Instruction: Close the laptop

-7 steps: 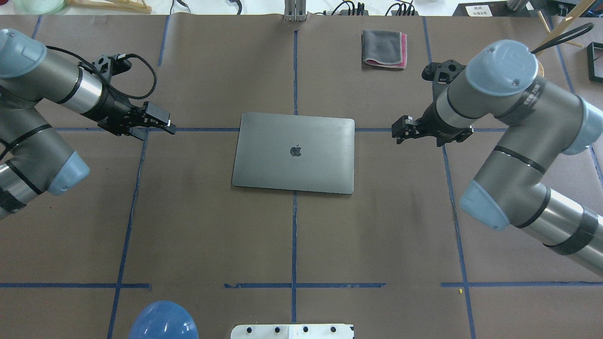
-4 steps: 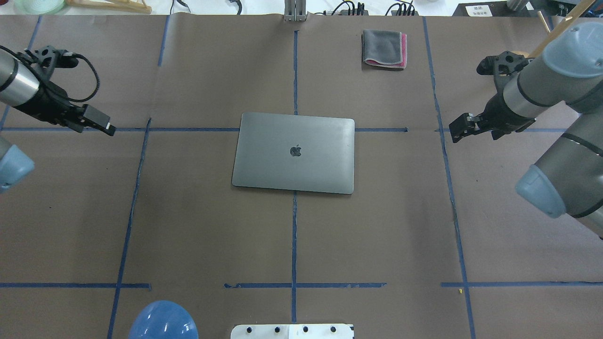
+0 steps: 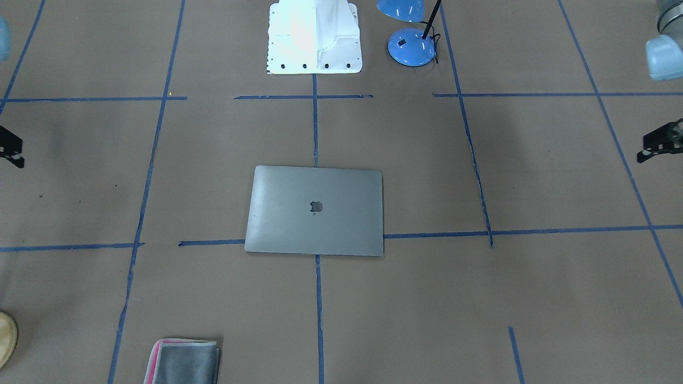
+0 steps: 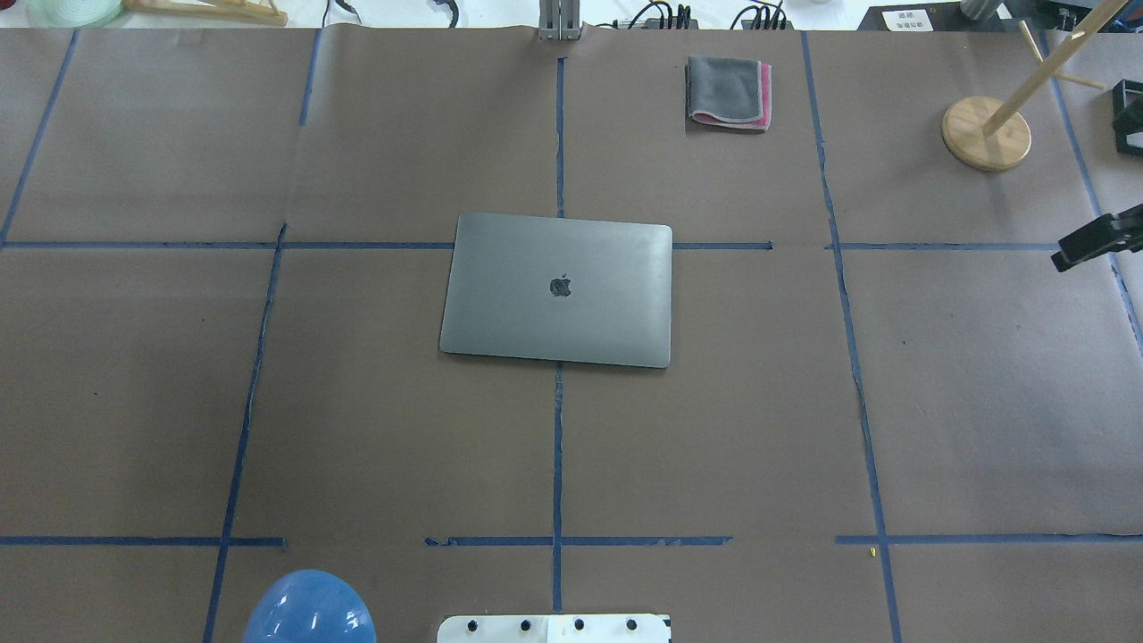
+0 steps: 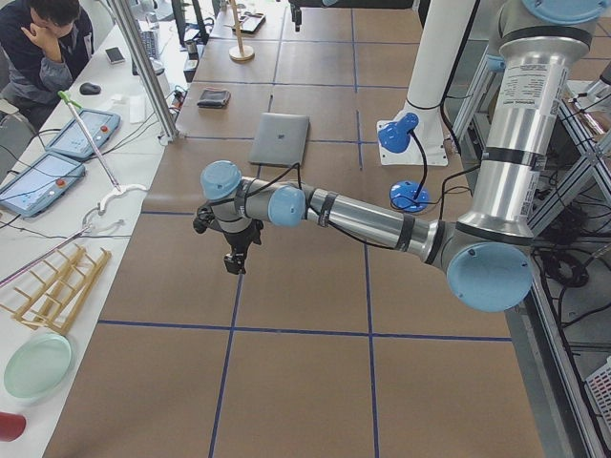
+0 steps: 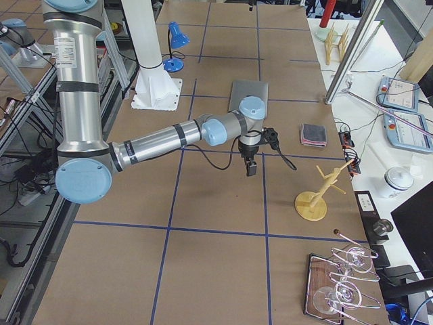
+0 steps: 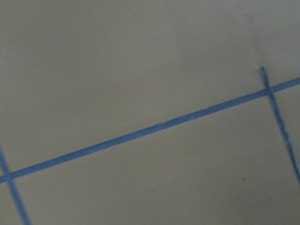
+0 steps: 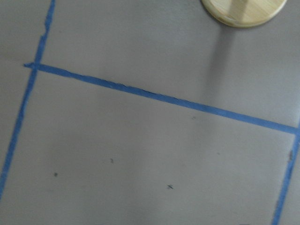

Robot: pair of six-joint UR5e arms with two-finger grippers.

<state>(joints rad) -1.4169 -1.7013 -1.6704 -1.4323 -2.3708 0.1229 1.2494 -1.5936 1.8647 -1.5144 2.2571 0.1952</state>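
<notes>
The laptop (image 4: 555,288) lies flat in the middle of the table, lid down, apple logo up; it also shows in the front view (image 3: 315,210) and the left side view (image 5: 280,138). My right gripper (image 4: 1061,262) is at the overhead view's right edge, far from the laptop, fingers open and empty; it also shows in the front view (image 3: 16,160) and the right side view (image 6: 251,169). My left gripper (image 3: 642,157) is far out on the other side, out of the overhead view, fingers open and empty; it also shows in the left side view (image 5: 232,265).
A folded grey cloth with a pink edge (image 4: 728,92) lies at the far side. A wooden stand (image 4: 986,132) is far right. A blue lamp (image 4: 308,612) and the white robot base (image 4: 554,628) are at the near edge.
Both arms have swung outward, away from the laptop. The left arm has left the overhead view; only the right gripper's tip remains at its right edge. The laptop has not moved.
</notes>
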